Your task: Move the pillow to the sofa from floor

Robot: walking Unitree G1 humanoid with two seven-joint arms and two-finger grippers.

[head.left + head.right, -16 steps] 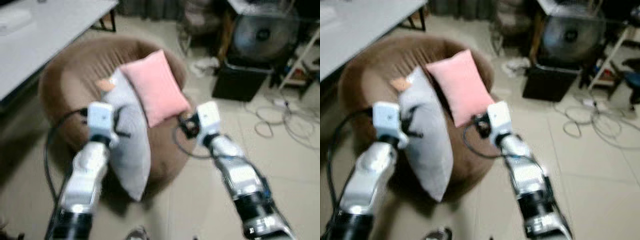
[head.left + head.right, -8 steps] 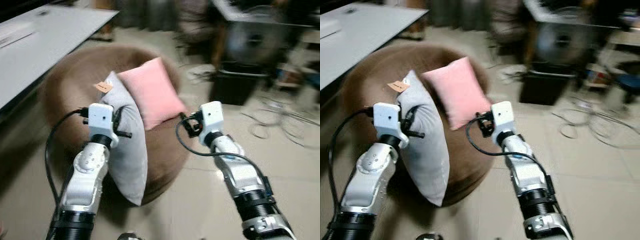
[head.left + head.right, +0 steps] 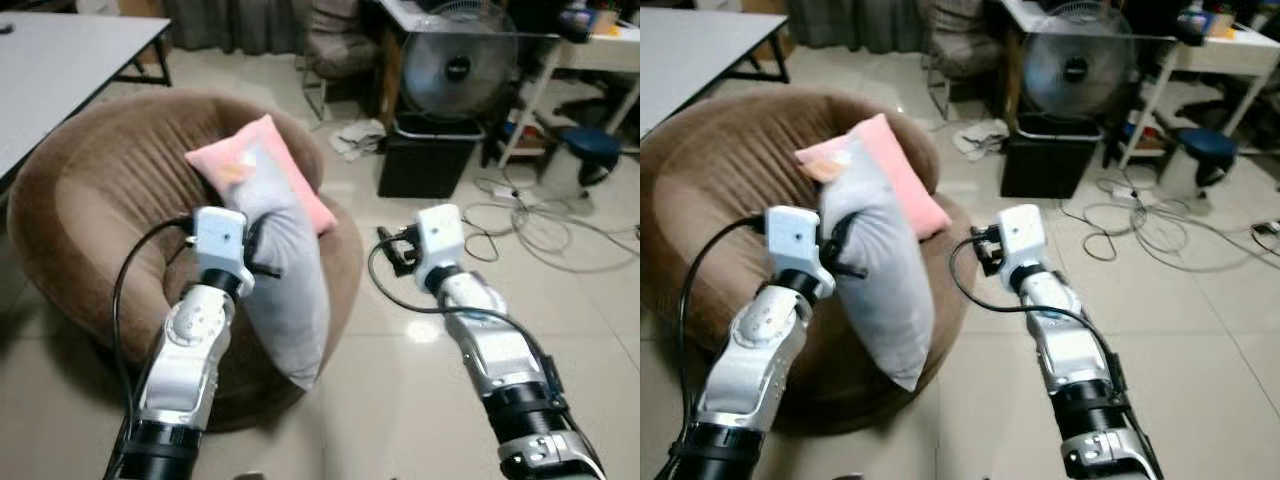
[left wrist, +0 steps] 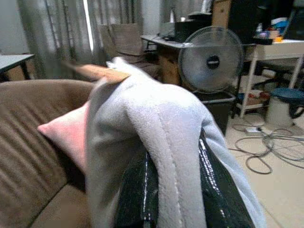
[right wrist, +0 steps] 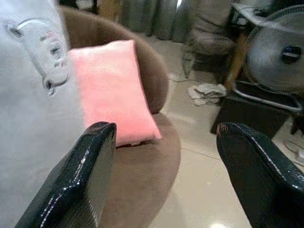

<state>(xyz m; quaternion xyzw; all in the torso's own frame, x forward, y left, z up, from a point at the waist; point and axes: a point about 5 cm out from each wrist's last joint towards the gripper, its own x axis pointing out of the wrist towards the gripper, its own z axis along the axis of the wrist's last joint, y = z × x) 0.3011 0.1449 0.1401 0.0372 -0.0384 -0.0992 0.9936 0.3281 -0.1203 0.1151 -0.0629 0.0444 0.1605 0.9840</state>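
Since a second ago the grey pillow (image 3: 285, 270) has swung across the pink pillow (image 3: 262, 160), now covering most of it. Left claw (image 4: 175, 190) clamped on grey pillow's left edge, holding it upright over brown sofa (image 3: 100, 220), front rim. Right claw (image 5: 161, 171) fingers apart, at 3 o'clock of pillow, above floor (image 3: 400, 400)

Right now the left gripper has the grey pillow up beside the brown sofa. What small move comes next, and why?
Probably carry the left gripper a little further over the brown sofa, then lower. The grey pillow is pinched at its edge and hangs over the sofa's front rim, beside the pink pillow, not yet on the seat. The open right gripper holds nothing.
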